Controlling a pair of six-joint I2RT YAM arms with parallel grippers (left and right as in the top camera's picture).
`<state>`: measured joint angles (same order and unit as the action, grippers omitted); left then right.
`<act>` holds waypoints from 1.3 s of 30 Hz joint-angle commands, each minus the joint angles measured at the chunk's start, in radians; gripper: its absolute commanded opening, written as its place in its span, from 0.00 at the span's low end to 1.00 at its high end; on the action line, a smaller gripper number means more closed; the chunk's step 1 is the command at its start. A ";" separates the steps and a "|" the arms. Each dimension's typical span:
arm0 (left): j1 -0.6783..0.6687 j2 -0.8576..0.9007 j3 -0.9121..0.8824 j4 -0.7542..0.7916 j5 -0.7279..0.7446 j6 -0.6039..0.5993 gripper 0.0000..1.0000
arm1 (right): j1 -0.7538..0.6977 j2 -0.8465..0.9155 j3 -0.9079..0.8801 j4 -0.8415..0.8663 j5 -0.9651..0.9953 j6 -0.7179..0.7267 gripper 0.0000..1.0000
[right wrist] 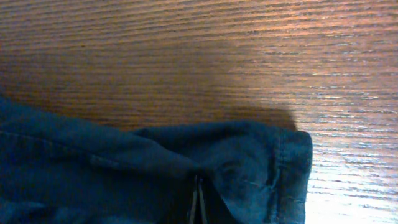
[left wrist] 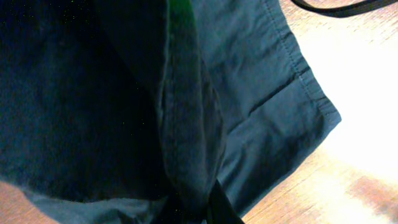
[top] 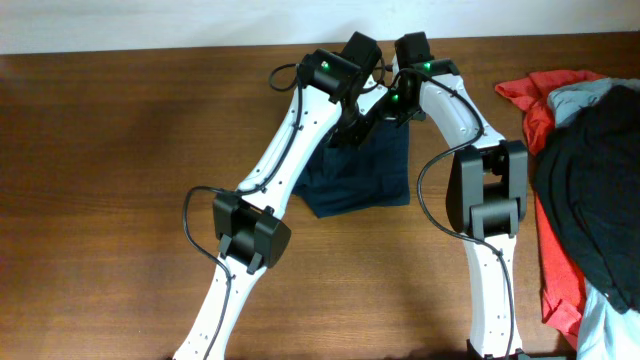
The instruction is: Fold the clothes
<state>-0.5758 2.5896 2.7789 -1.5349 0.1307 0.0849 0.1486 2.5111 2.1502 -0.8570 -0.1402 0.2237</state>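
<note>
Lying rumpled near the middle of the wooden table (top: 120, 150): dark navy shorts (top: 365, 175), far edge at 12 o'clock drawn up off the wood. Clamped on that edge, fingers together on cloth: left gripper (top: 348, 128) at about 11 o'clock of the garment, right gripper (top: 398, 108) at about 1 o'clock, pinching a stitched hem corner in its wrist view. Well off at 3 o'clock, a red garment (top: 555, 270) under a larger black garment (top: 590, 190).
</note>
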 commanded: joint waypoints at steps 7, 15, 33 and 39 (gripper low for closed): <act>-0.005 0.016 0.016 0.006 0.103 -0.013 0.04 | -0.012 0.006 0.057 0.004 0.006 -0.052 0.06; -0.005 0.016 0.016 0.013 0.102 -0.013 0.04 | -0.051 0.006 0.215 -0.037 0.006 -0.051 0.21; -0.005 0.049 0.016 0.144 0.342 -0.013 0.96 | -0.083 0.006 0.241 -0.097 0.014 -0.052 0.20; 0.031 0.048 0.055 0.175 0.365 -0.009 0.99 | -0.084 -0.019 0.264 -0.151 0.014 -0.095 0.20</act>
<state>-0.5739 2.6301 2.7857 -1.3567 0.4561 0.0704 0.0689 2.5168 2.3688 -0.9821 -0.1387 0.1722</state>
